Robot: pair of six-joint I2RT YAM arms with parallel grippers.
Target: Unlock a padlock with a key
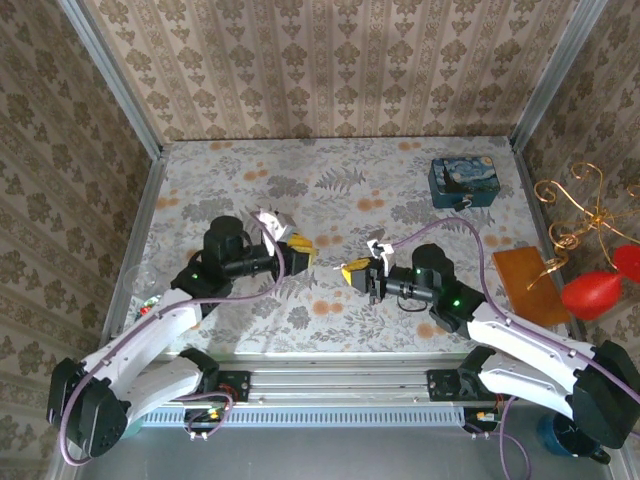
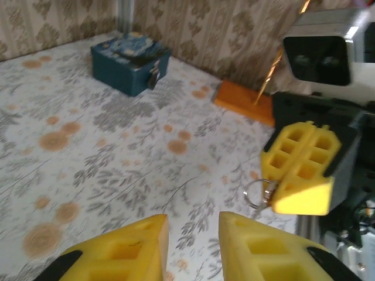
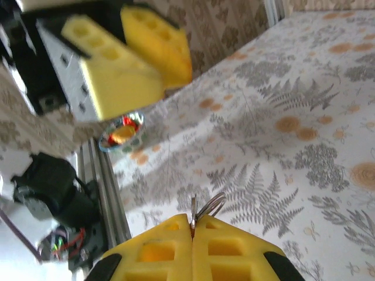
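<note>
My right gripper (image 1: pixel 352 272) is shut on a small silvery key (image 3: pixel 193 206) whose ring (image 3: pixel 211 205) sticks out past the yellow fingertips, above the table's front middle. A short gap to its left, my left gripper (image 1: pixel 298 248) faces it with its yellow fingers (image 2: pixel 129 246) apart and nothing between them. In the left wrist view the right gripper (image 2: pixel 299 175) hangs just ahead with the key ring (image 2: pixel 256 193) at its tip. The tiny dark padlock (image 2: pixel 153 75) hangs on the front of the blue swirl-painted tin (image 1: pixel 462 180) at the back right, far from both grippers.
An orange block (image 1: pixel 525 280) lies at the right edge, with a red balloon-like shape (image 1: pixel 592 293) and a gold wire stand (image 1: pixel 585 215) beside it. A small colourful bowl (image 3: pixel 121 132) sits near the front left rail. Patterned walls close in the table.
</note>
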